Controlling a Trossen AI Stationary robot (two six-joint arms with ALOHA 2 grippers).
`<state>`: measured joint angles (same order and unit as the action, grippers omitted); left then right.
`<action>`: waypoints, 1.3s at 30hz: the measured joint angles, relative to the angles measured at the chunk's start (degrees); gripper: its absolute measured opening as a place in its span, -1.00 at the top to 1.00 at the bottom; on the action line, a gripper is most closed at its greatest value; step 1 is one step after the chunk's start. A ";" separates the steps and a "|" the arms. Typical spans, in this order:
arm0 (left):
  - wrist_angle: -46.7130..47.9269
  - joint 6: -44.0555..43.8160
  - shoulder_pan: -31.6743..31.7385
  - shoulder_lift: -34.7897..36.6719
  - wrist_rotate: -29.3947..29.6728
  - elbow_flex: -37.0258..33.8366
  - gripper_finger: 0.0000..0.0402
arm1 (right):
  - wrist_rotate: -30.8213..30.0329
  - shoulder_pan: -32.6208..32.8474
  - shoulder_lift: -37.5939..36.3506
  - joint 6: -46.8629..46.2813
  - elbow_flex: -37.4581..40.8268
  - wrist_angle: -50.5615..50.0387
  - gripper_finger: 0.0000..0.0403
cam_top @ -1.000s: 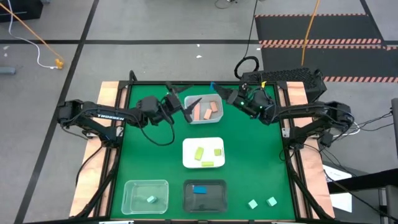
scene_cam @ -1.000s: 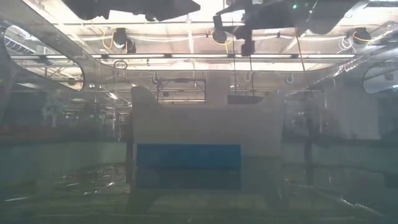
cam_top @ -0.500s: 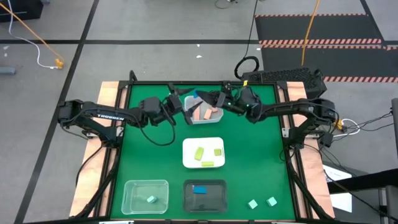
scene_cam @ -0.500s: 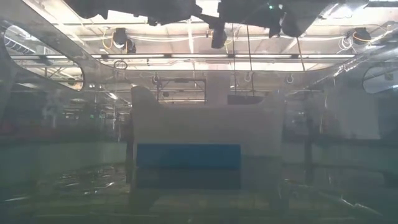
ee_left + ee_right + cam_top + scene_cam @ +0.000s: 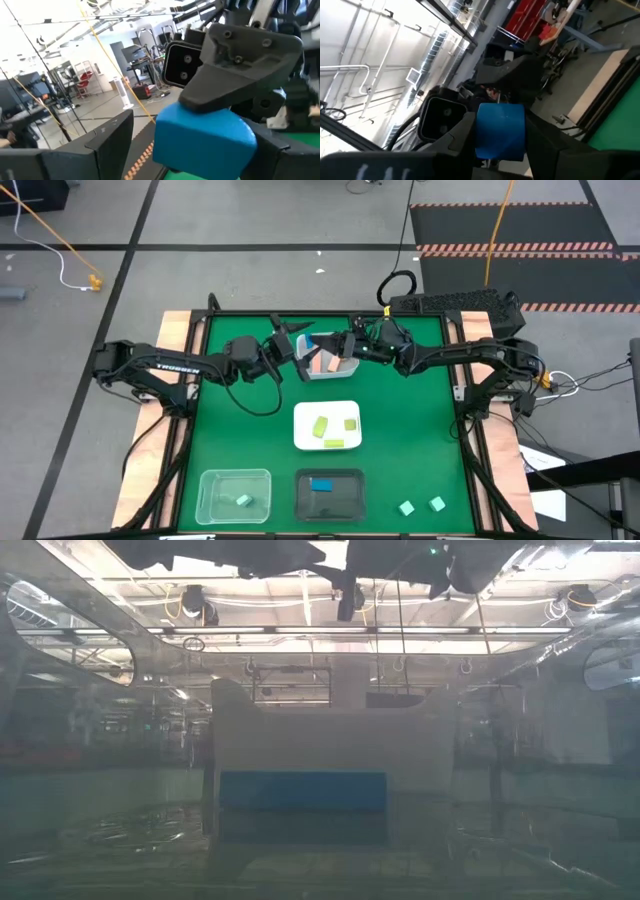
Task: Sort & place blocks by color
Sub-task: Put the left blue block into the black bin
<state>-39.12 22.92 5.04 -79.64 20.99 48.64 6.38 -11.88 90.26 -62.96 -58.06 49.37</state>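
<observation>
Swinging in from the table's right side, the right gripper point(image 5: 335, 345) now meets the wide-open left gripper point(image 5: 290, 345) above the tray point(image 5: 345, 370) of pink blocks, pinching a blue block point(image 5: 500, 131). A mid-air handover seems underway; next, the left fingers point(image 5: 95, 145) must close on it.

Blue block point(image 5: 500, 131) — smooth, matt; green table point(image 5: 420, 430) cover matt, cloth-like; clear tray point(image 5: 234, 493) — glossy plastic.
</observation>
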 joint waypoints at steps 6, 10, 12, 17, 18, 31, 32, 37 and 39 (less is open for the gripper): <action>0.53 2.49 -0.07 0.00 -0.30 0.00 -0.20 | 1.22 -0.11 0.00 -0.62 0.04 -0.89 0.41; 1.09 2.49 -0.05 -0.04 -0.21 -0.02 0.16 | 1.34 -0.46 -0.04 -1.94 0.02 -2.77 0.41; 1.43 2.39 -0.05 -0.04 -0.32 -0.02 0.21 | 1.37 -0.55 -0.07 -2.25 0.02 -2.91 0.41; 3.16 0.71 -0.32 -0.03 -0.08 -0.02 0.21 | 4.49 -1.82 -0.07 -2.07 0.04 -3.70 0.34; 3.27 0.20 -0.36 -0.03 -0.12 -0.02 0.21 | 5.89 -2.30 -0.07 -2.30 0.04 -3.77 0.29; 2.96 -0.92 -2.27 0.04 1.66 -0.02 0.21 | 27.94 -9.43 -1.07 -3.07 0.06 -8.65 -0.26; 2.94 -0.97 -2.52 0.04 2.33 -0.02 0.21 | 30.11 -10.10 -1.07 -3.71 0.06 -9.09 -0.27; 2.96 -1.20 -3.95 0.04 4.80 -0.02 0.21 | 40.44 -12.81 -1.05 -6.28 0.10 -10.28 -0.27; 2.94 -1.44 -4.74 0.04 5.52 -0.02 0.21 | 45.64 -13.63 -1.05 -8.04 0.10 -10.40 -0.27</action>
<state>-36.18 21.47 0.30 -79.59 26.51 48.62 52.02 -25.51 89.21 -71.00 -57.95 38.96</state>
